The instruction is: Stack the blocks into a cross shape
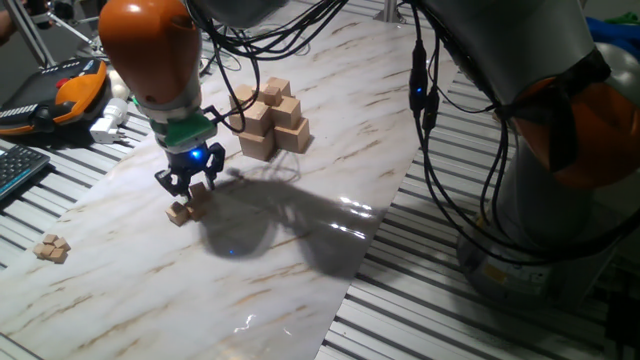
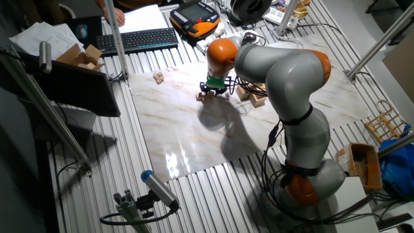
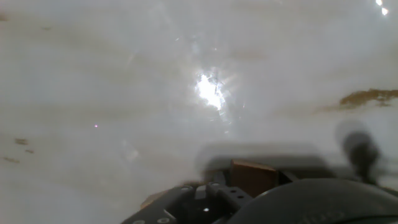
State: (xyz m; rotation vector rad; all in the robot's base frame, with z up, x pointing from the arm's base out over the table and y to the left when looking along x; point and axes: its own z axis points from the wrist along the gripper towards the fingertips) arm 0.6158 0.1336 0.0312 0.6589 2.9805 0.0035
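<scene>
Partly hidden, pincer [image 1: 191, 183] covers blocks [image 1: 185, 207]; grip unclear.

1. The table [image 1: 300, 250] has a glossy white marbled board lying on ribbed metal slats, with glare spots on its surface.
2. A black keyboard [image 2: 139, 40] lies at the far edge in the other fixed view, with white paper sheets [image 2: 143, 17] just behind it.
3. An orange and black handheld controller [image 2: 194, 16] rests near the sheets; one fixed view shows it at the left [image 1: 60, 95].
4. An open cardboard box [image 2: 83, 57] sits left of the keyboard.
5. A white plug [image 1: 108, 125] lies beside the controller.
6. A small wooden rack [image 2: 383, 123] stands at the right edge.
</scene>
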